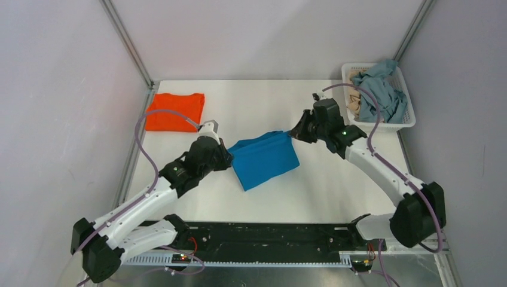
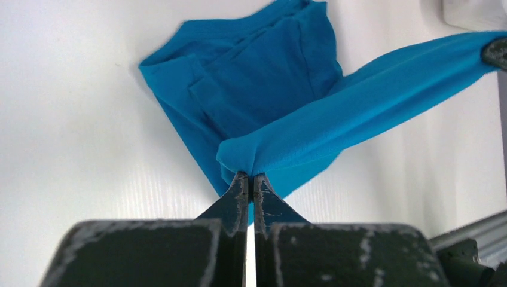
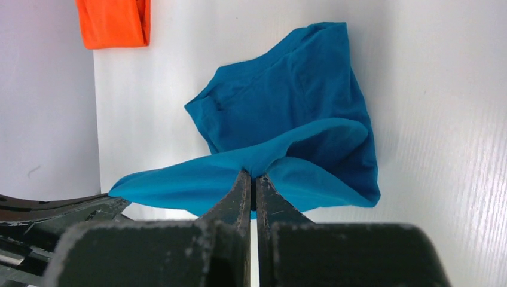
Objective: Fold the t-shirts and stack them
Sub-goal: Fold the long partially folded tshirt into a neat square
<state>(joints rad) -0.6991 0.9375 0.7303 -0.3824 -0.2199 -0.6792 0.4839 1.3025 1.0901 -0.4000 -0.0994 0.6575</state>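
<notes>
The blue t-shirt (image 1: 266, 158) lies partly folded mid-table (image 1: 335, 185), one edge lifted taut between both arms. The left gripper (image 2: 250, 176) pinches its near-left corner and the right gripper (image 3: 251, 173) its far-right corner. A folded orange t-shirt (image 1: 175, 111) sits far left, and a white basket (image 1: 409, 122) of clothes far right.

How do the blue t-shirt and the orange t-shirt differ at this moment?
The orange t-shirt lies folded flat, untouched, at the far left; the blue t-shirt sits central with one edge lifted, pinched by the left gripper and right gripper. Orange is a neat rectangle; blue is skewed and only part-folded. Both are plain-coloured.
</notes>
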